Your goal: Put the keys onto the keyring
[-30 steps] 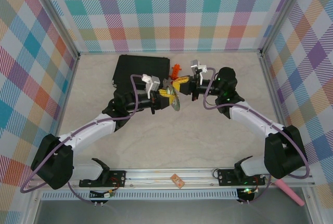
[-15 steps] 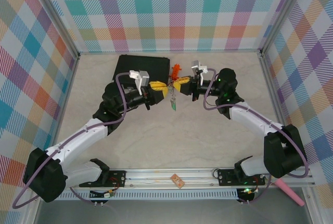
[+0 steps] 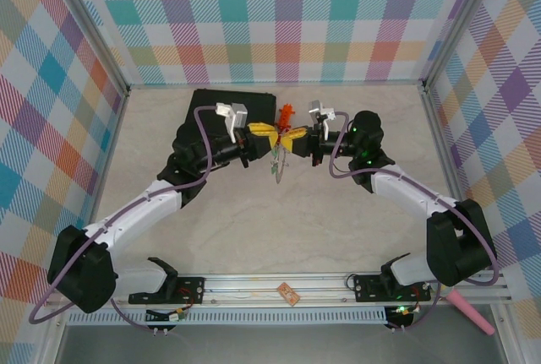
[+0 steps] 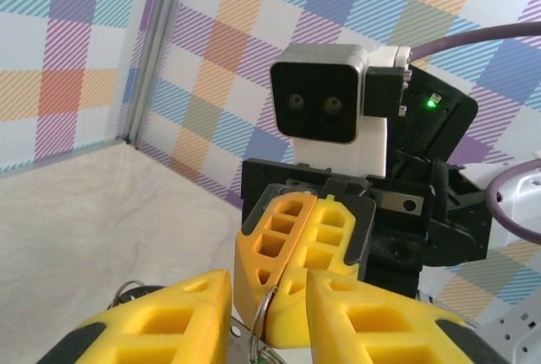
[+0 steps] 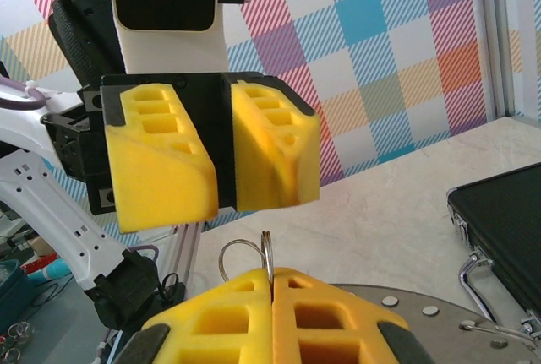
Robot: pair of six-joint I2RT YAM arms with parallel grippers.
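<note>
Inside a booth of checked walls (image 3: 279,26), two robot arms meet nose to nose above the far half of a pale stone-patterned tabletop (image 3: 279,237). The left arm (image 3: 144,208) reaches in from the near-left corner and the right arm (image 3: 414,195) from the near-right. Between them, bare surface runs down to the near edge. Wide bare strips also lie along the left and right edges.

A black case (image 3: 215,111) lies flat against the far edge, left of centre. The left arm's wrist passes over its near-right corner.

The left gripper (image 3: 270,131) faces right, its yellow fingers parted by a narrow gap and clamping nothing that can be seen. The right gripper (image 3: 289,138) faces it, just beside it, with its fingers pressed together on the top rim of the keyring (image 3: 277,164). From above, the thin grey ring hangs edge-on below the two fingertips, off the tabletop. In the left wrist view, its rim stands in the gap between the left fingers.

A small orange piece (image 3: 287,113) sits just beyond the grippers, near the far edge and beside the case's right side.
</note>
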